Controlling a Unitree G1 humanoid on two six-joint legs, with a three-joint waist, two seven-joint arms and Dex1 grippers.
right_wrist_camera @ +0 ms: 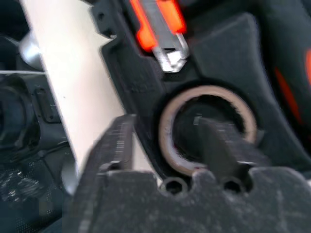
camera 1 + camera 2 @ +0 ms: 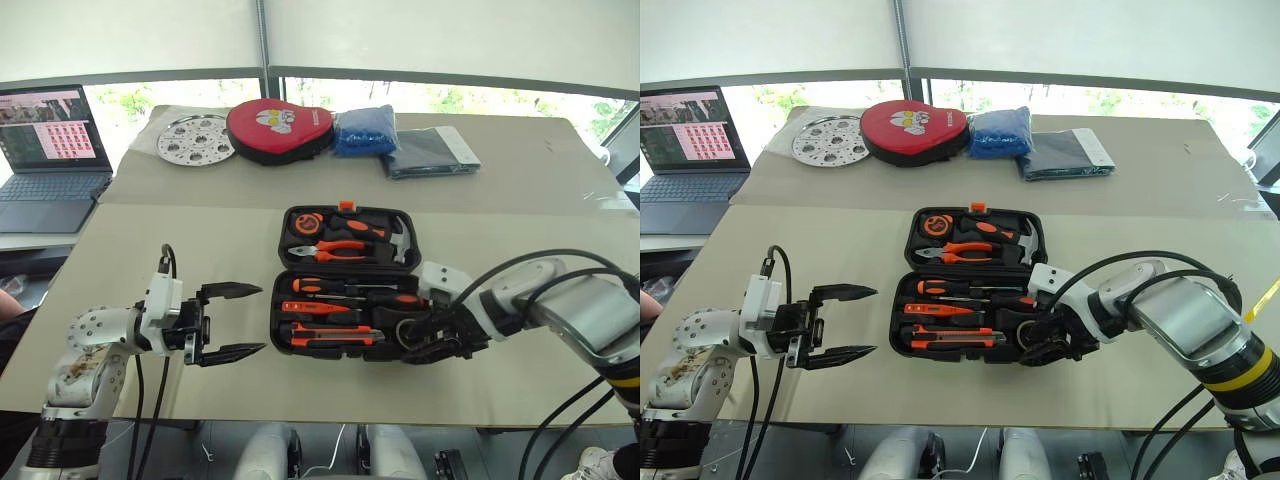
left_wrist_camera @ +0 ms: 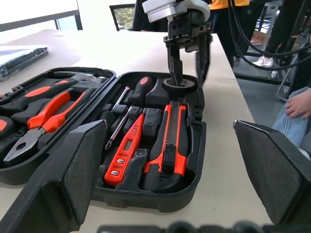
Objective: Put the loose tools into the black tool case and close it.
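Note:
The black tool case (image 2: 278,318) lies open in the middle of the table. In its near half rest two screwdrivers (image 2: 330,286) (image 2: 395,298), the tester pen (image 3: 125,150) and the utility knife (image 3: 172,141). The small dark tape roll (image 3: 180,83) sits in its round slot at the near right corner. My right gripper (image 2: 425,345) points down there, open: one finger stands inside the roll's hole (image 1: 218,145), the other outside the case wall (image 1: 112,145). My left gripper (image 2: 258,319) hovers open and empty left of the case.
Pliers (image 2: 335,248), a hammer and a tape measure fill the case's far half. At the back lie a red round pouch (image 2: 280,128), a perforated metal disc (image 2: 195,138), a blue bag (image 2: 365,130) and a dark packet (image 2: 430,150). A laptop (image 2: 50,150) stands far left. A person's hand (image 3: 296,104) rests beyond the right table edge.

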